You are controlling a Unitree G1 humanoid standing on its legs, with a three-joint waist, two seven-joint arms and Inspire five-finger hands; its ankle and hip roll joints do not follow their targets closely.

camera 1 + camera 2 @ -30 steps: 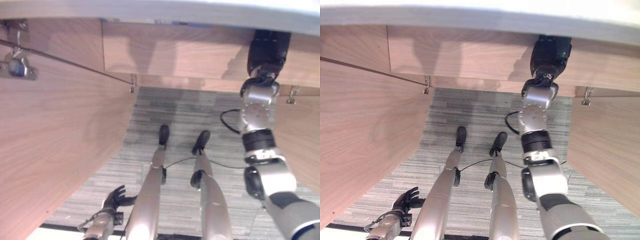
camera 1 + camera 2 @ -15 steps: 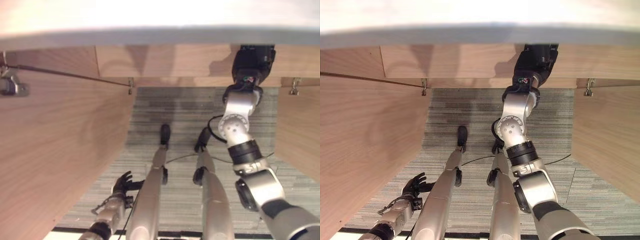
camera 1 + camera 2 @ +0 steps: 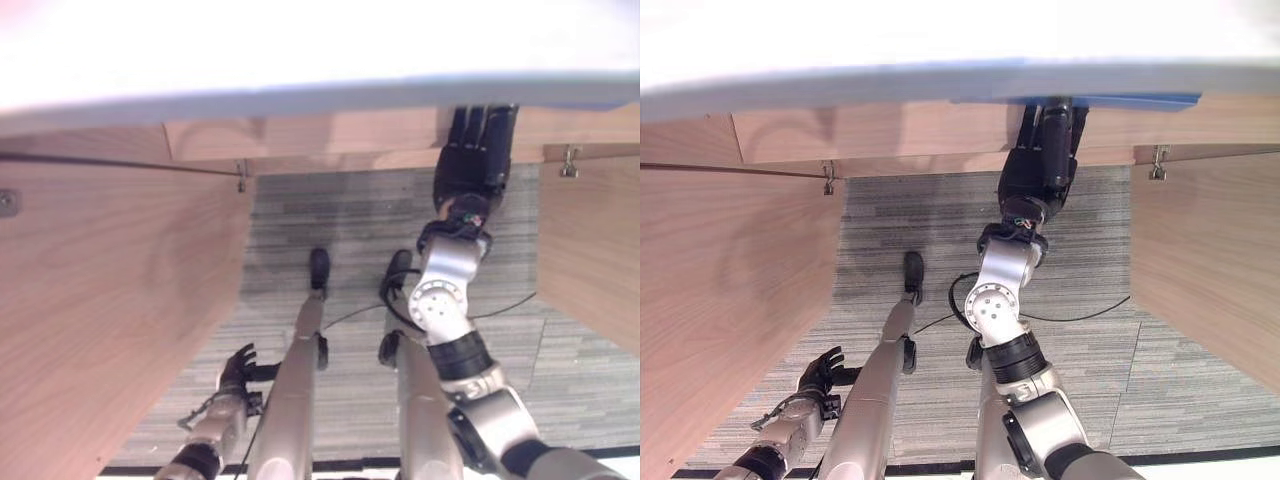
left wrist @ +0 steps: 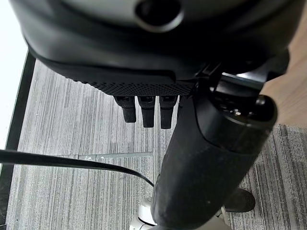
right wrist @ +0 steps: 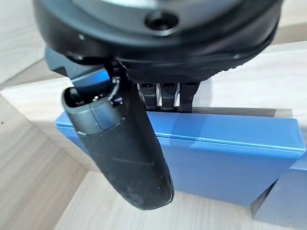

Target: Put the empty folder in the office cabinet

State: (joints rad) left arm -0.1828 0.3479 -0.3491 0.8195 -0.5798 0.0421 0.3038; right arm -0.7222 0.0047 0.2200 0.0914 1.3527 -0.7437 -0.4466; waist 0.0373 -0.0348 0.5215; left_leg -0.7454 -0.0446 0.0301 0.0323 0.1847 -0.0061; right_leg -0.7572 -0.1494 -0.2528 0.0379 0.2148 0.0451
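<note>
A blue folder (image 5: 225,160) stands upright on a pale wood surface inside the cabinet. Its edge shows as a blue strip (image 3: 1110,100) under the white top. My right hand (image 3: 470,160) reaches up into the cabinet opening. In the right wrist view its thumb (image 5: 124,153) lies across the folder's front face and its fingers (image 5: 165,96) go over the upper edge behind it, with the hand open around the folder. My left hand (image 3: 236,368) hangs low at the left above the carpet, with its fingers (image 4: 146,112) relaxed and holding nothing.
Open wooden cabinet doors stand at the left (image 3: 100,300) and at the right (image 3: 595,250). The white cabinet top (image 3: 320,60) runs overhead. A second blue folder (image 5: 283,201) stands beside the first one. Grey striped carpet (image 3: 890,215) lies below.
The whole picture has shifted, so the camera moved. My right arm has swung to the left, and more of the hand shows below the white top. The left hand sank slightly.
</note>
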